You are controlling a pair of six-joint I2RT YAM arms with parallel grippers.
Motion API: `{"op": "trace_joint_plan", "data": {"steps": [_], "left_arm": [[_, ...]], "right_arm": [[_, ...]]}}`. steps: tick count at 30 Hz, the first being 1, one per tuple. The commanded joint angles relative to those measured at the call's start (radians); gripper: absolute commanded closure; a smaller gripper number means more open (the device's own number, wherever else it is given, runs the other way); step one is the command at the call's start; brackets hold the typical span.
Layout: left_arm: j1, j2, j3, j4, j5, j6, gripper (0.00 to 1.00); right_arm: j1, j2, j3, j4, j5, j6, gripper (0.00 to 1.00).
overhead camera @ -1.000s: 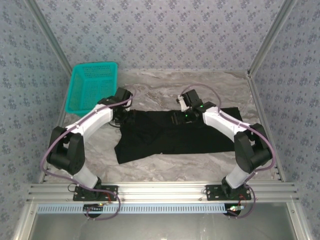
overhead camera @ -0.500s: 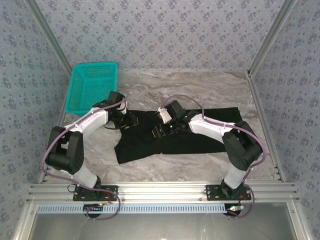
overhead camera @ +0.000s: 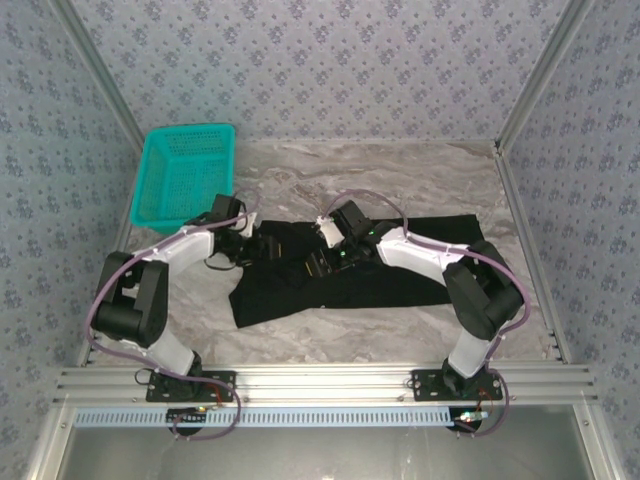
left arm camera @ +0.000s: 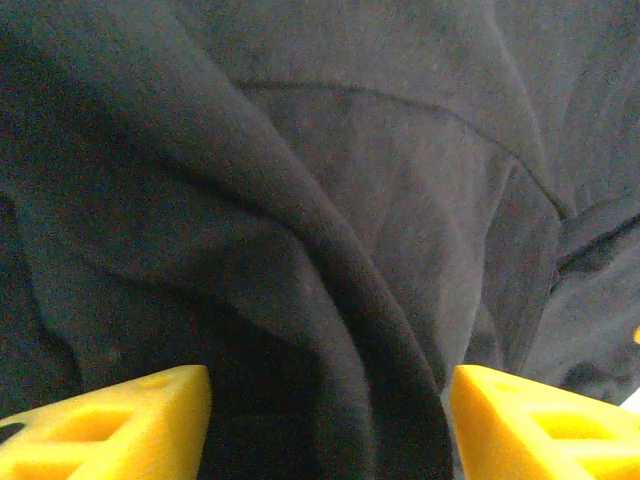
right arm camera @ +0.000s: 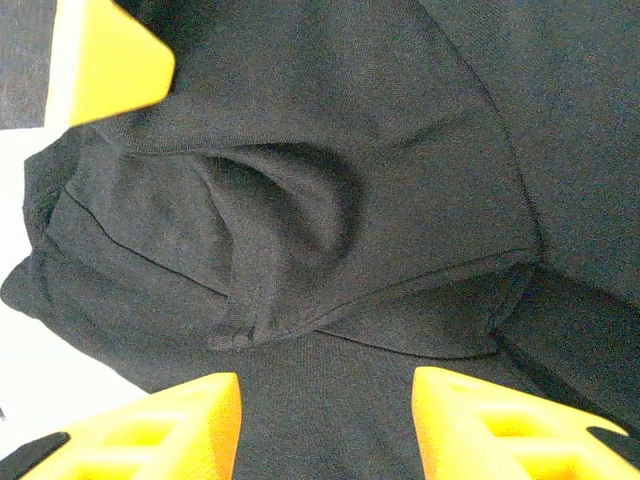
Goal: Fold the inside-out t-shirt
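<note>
Looking from the near edge, we see the black t-shirt spread on the marble surface. Over its left part, our left pincer and right pincer both stand open above rumpled folds, gripping nothing. Beyond sits a teal basket.

A teal mesh basket sat in the far left corner of the marble table, against the patterned wall.

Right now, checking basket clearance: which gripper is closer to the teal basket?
The left gripper: it sits over the t-shirt's left end, close to the basket, while the right gripper sits farther right, nearer the shirt's middle.
</note>
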Motion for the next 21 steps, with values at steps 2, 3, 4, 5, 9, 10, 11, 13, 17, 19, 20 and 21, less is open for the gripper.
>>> {"op": "trace_joint_plan", "data": {"steps": [2,3,4,5,9,10,11,13,17,19,20,21], "left_arm": [[-0.003,-0.109,-0.044,0.020,0.020,0.002,0.28],[-0.002,-0.118,-0.054,0.024,0.022,-0.004,0.26],[-0.002,-0.125,-0.064,0.031,0.024,-0.009,0.25],[-0.002,-0.127,-0.071,0.036,0.029,-0.013,0.24],[-0.004,-0.119,-0.102,0.040,-0.016,-0.003,0.23],[-0.004,-0.107,-0.101,0.027,-0.042,0.005,0.24],[-0.004,-0.097,-0.101,0.017,-0.056,0.014,0.24],[-0.011,-0.091,-0.100,0.014,-0.063,0.020,0.29],[-0.038,-0.115,-0.089,0.006,-0.058,0.000,0.51],[-0.046,-0.120,-0.066,-0.030,-0.041,-0.019,0.63],[-0.048,-0.119,-0.049,-0.054,-0.024,-0.027,0.68],[-0.048,-0.119,-0.030,-0.093,-0.009,-0.039,0.72]], "right_arm": [[0.004,0.020,0.027,-0.035,0.010,-0.002,0.49],[0.007,0.021,0.029,-0.037,0.011,-0.002,0.50],[0.009,0.022,0.031,-0.039,0.014,-0.004,0.50],[0.009,0.022,0.032,-0.040,0.015,-0.004,0.50],[0.013,0.022,0.033,-0.045,0.018,-0.008,0.50],[0.013,0.022,0.033,-0.045,0.020,-0.008,0.50],[0.012,0.025,0.032,-0.046,0.019,-0.008,0.50],[0.014,0.023,0.031,-0.047,0.020,-0.008,0.50],[0.014,0.023,0.027,-0.054,0.035,-0.007,0.50],[0.012,0.018,0.024,-0.061,0.040,-0.008,0.51],[0.009,0.015,0.024,-0.066,0.045,-0.010,0.51],[0.008,0.011,0.024,-0.074,0.050,-0.014,0.51]]}}
